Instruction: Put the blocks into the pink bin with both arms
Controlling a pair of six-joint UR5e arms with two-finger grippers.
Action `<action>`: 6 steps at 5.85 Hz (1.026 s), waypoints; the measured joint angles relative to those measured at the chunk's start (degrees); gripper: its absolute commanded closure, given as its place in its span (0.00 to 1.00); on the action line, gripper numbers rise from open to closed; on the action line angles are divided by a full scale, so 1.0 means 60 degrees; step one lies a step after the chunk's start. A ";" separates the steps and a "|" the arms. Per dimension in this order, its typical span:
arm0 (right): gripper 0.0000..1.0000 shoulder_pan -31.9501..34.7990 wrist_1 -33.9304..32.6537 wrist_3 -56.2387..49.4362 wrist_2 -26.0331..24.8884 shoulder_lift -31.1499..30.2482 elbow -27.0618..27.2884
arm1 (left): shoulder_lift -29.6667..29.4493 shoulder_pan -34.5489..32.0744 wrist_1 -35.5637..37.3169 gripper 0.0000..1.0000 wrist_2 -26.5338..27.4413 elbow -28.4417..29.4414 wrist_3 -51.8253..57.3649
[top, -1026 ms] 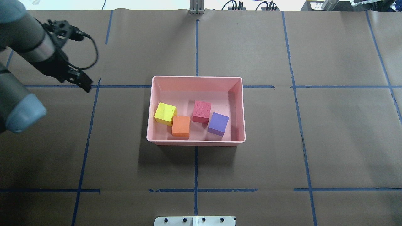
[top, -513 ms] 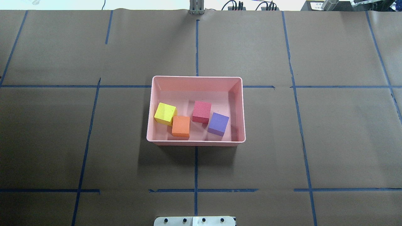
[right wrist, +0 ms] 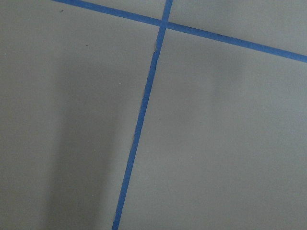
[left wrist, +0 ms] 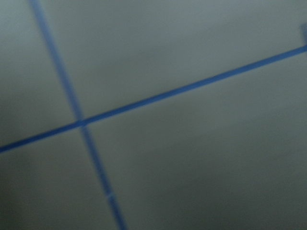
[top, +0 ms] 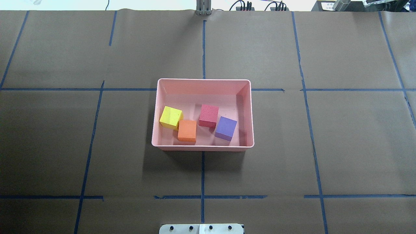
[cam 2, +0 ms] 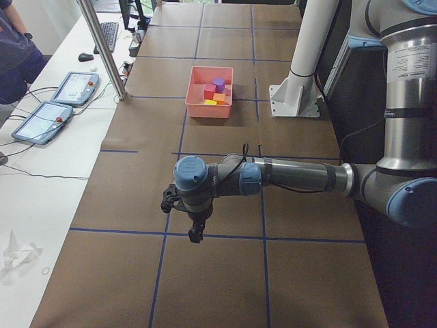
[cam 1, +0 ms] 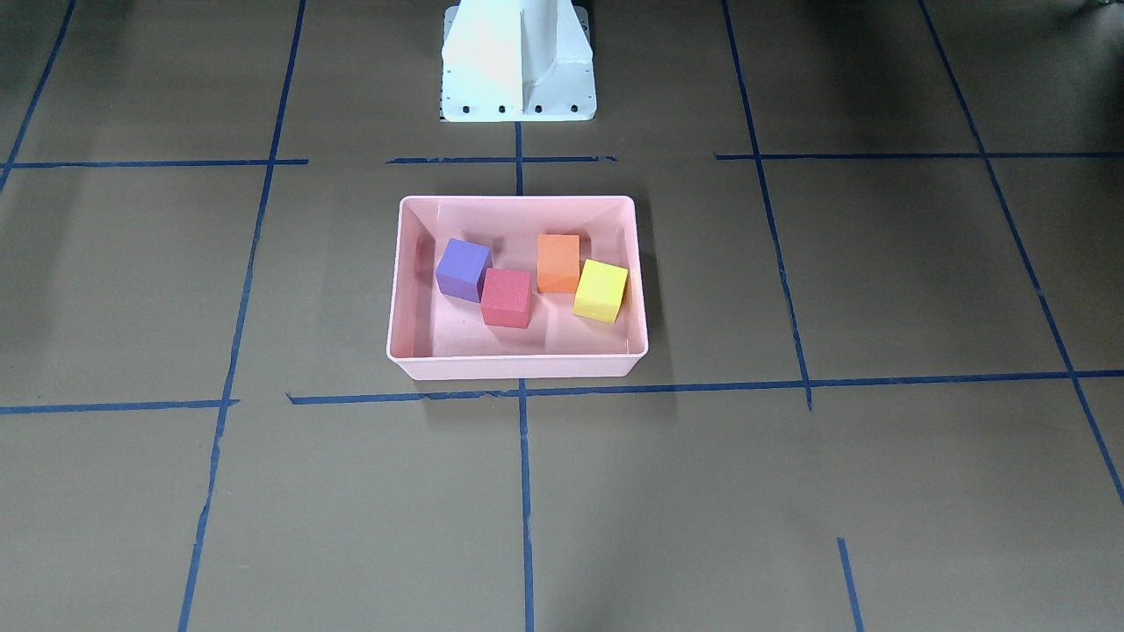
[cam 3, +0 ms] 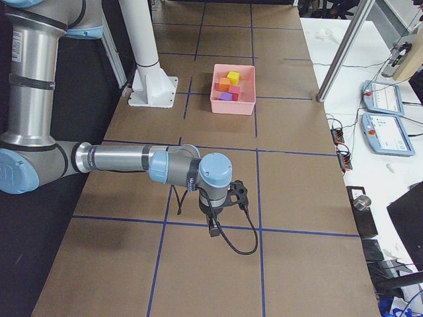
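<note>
The pink bin (top: 203, 80) sits at the table's middle; it also shows in the front view (cam 1: 518, 200). All the blocks lie inside it: yellow-green (top: 171, 117), orange (top: 187, 130), red (top: 208, 115) and purple (top: 226, 128). Both arms are outside the overhead and front views. My left gripper (cam 2: 194, 231) hangs over the table's left end, far from the bin (cam 2: 209, 109). My right gripper (cam 3: 213, 228) hangs over the right end, far from the bin (cam 3: 232, 104). I cannot tell whether either is open or shut. Both wrist views show only brown paper and blue tape.
The white pedestal base (cam 1: 518, 61) stands behind the bin on the robot's side. Blue tape lines cross the brown table cover. A metal post (cam 2: 102, 48) and operator tablets (cam 2: 41, 119) stand beyond the table's far edge.
The left arm and gripper, at the overhead view's left edge one second ago, have left that view. The bin and blocks have not moved.
</note>
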 measured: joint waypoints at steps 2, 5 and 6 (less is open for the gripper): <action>0.00 -0.0004 0.0010 0.0090 0.0020 0.0012 0.0054 | 0.0293 -0.0078 -0.0126 0.00 0.0191 0.0069 -0.0025; 0.00 -0.0006 0.0018 0.0095 0.0033 0.0004 0.0054 | 0.0335 -0.0097 -0.0110 0.00 0.0262 0.0008 0.0004; 0.00 -0.0006 0.0018 0.0095 0.0035 0.0004 0.0051 | 0.0333 -0.0097 -0.0103 0.00 0.0263 -0.0006 0.0017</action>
